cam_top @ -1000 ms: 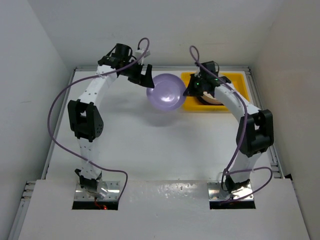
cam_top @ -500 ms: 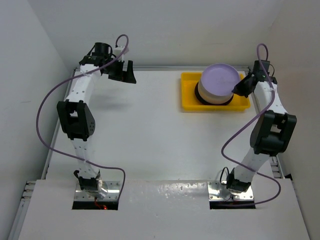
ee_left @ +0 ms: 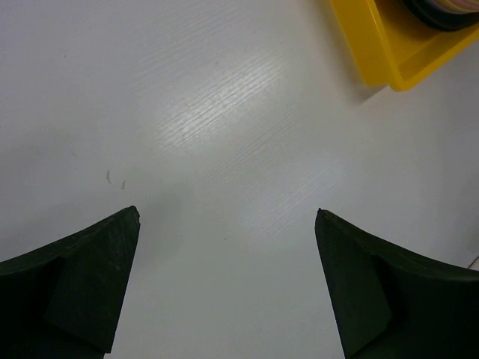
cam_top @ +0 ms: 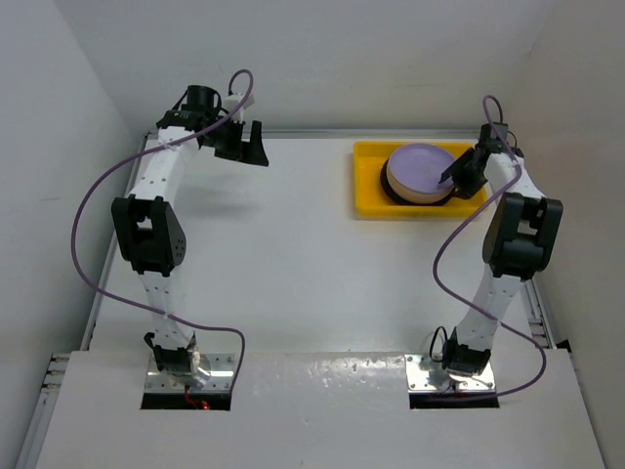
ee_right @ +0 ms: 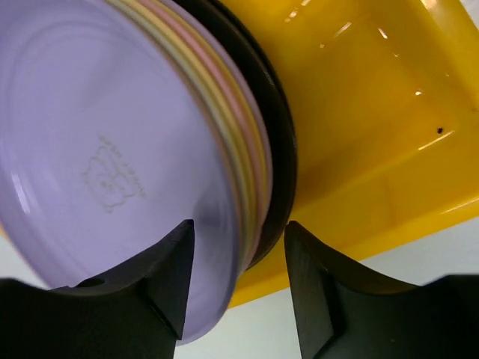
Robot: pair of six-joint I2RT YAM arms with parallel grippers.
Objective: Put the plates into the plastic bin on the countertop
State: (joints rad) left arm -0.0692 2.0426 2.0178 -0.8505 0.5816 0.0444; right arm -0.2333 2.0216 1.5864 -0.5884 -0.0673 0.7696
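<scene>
The plates (cam_top: 420,168) sit in one stack inside the plastic bin (cam_top: 369,186), toward its middle and right half. A lilac plate (ee_right: 97,149) lies on top, with pastel yellow and pink rims under it and the dark plates (ee_right: 278,127) at the bottom on the bin's floor. My right claw (cam_top: 457,178) is over the bin's right part, at the stack's right edge. On the right wrist feed its fingers (ee_right: 161,280) stand parted with the stack's rim showing between them, one over the lilac plate and the other over bare yellow, so I read it as released, pinching nothing. My left claw (cam_top: 249,151) hangs well to the left of the bin, spread wide over bare tabletop (ee_left: 224,112), and only the bin's corner shows at the top right of its feed.
</scene>
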